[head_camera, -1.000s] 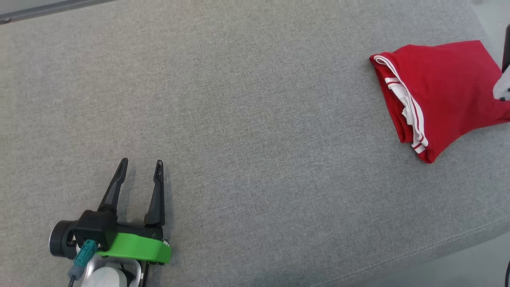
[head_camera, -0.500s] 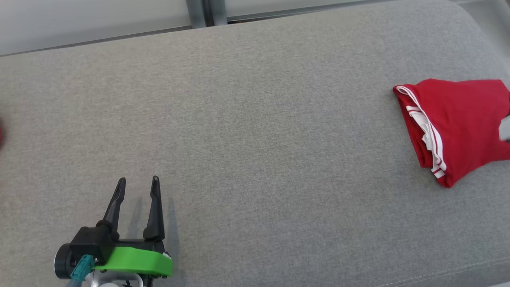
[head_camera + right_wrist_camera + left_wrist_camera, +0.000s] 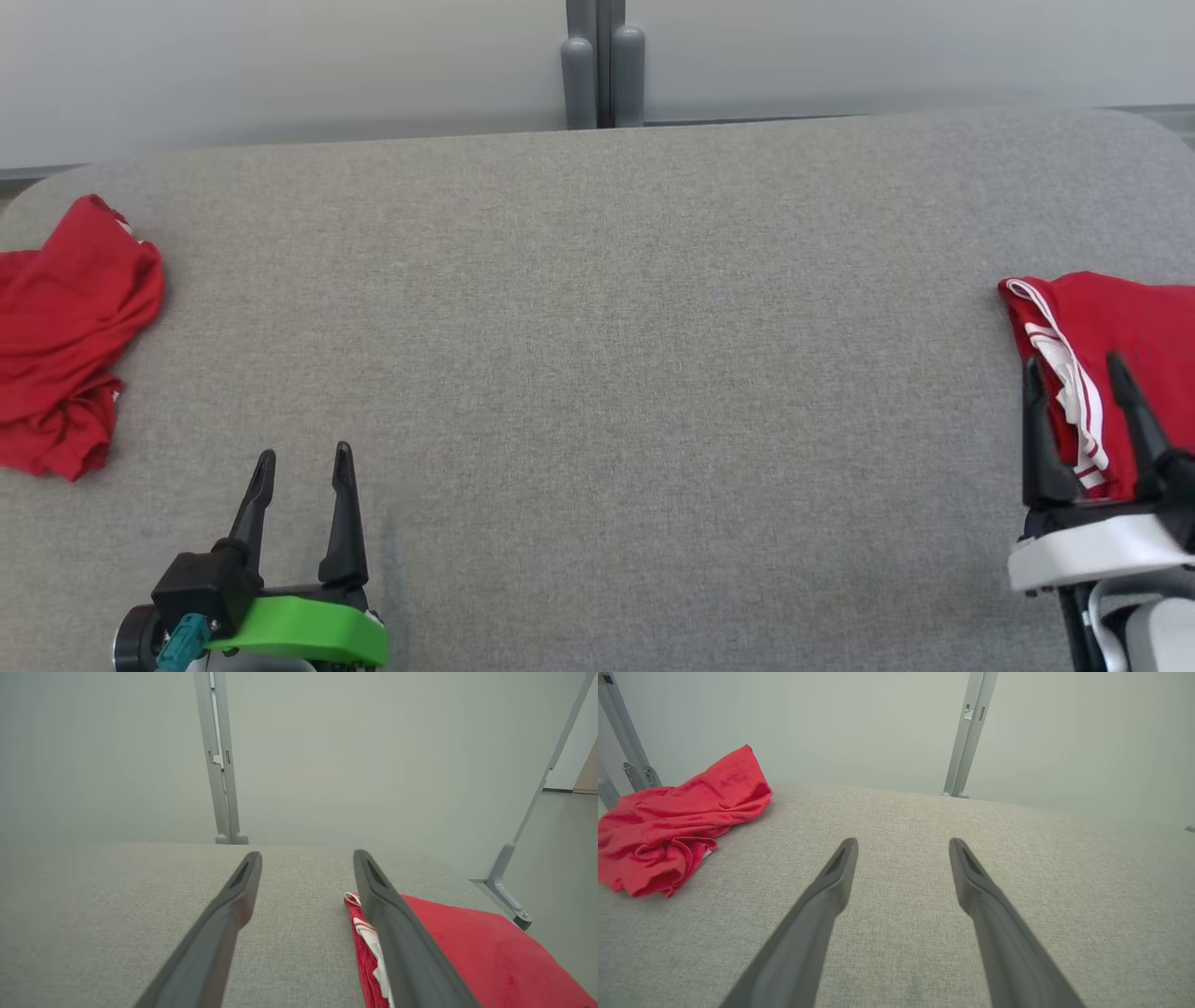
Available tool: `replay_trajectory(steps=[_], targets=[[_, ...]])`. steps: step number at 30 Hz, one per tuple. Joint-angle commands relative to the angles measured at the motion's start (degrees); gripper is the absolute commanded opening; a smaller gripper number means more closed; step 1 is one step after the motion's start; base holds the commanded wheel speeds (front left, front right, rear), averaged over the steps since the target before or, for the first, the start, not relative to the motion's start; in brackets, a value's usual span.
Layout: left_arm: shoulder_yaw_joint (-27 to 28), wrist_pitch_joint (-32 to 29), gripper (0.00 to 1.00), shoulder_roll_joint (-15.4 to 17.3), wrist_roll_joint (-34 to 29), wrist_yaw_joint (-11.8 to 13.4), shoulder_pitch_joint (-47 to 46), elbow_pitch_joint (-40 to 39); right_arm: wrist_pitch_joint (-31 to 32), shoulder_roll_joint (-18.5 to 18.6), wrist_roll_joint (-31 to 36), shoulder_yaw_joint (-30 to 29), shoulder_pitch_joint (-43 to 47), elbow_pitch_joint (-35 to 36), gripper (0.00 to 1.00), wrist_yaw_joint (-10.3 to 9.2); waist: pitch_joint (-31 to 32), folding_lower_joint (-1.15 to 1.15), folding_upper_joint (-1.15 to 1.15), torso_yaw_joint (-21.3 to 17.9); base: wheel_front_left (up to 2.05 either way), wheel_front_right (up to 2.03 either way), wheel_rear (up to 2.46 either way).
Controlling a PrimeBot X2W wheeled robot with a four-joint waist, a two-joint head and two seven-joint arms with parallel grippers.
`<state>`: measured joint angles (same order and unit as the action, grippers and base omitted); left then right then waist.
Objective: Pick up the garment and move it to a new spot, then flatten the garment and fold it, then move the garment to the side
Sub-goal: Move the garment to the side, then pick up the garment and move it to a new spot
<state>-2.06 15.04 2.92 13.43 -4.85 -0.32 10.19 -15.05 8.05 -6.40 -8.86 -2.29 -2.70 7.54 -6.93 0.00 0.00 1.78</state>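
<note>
left pincer (image 3: 304,452): apart, well left of folded garment (image 3: 1120,317) | right pincer (image 3: 1072,361): apart, over its striped edge | crumpled garment (image 3: 65,327): far left

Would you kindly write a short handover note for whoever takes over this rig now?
Left gripper: open, empty, above the grey cushion.
Right gripper: open, empty, at the striped edge of the folded red garment; contact unclear.
Crumpled red garment: far left of the cushion.
Done: one garment folded, set at the right.
Left: likely the crumpled one: pick up, flatten, fold, set aside.
</note>
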Motion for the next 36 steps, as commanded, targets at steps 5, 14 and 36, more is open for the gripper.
replay_trajectory(steps=[5,14,36], targets=[[1.19,0.17,1.0,0.02,-0.18,-0.11,0.01,2.19,-0.15,-2.79,2.46,0.48,4.44,-1.0,1.0,-0.1,2.26,0.0,0.0,0.64,0.0,0.0,0.0],[3.24,0.16,1.0,0.03,0.95,0.45,1.48,3.48,-0.16,-4.69,4.03,1.03,7.74,-3.42,1.0,-0.1,3.78,0.0,0.0,-0.79,0.0,0.0,0.0],[2.82,0.17,1.0,0.03,1.92,0.91,3.24,2.65,-0.16,-5.05,4.36,0.79,7.29,-4.46,1.0,-0.1,4.18,0.0,0.0,0.16,0.0,0.0,0.0]])
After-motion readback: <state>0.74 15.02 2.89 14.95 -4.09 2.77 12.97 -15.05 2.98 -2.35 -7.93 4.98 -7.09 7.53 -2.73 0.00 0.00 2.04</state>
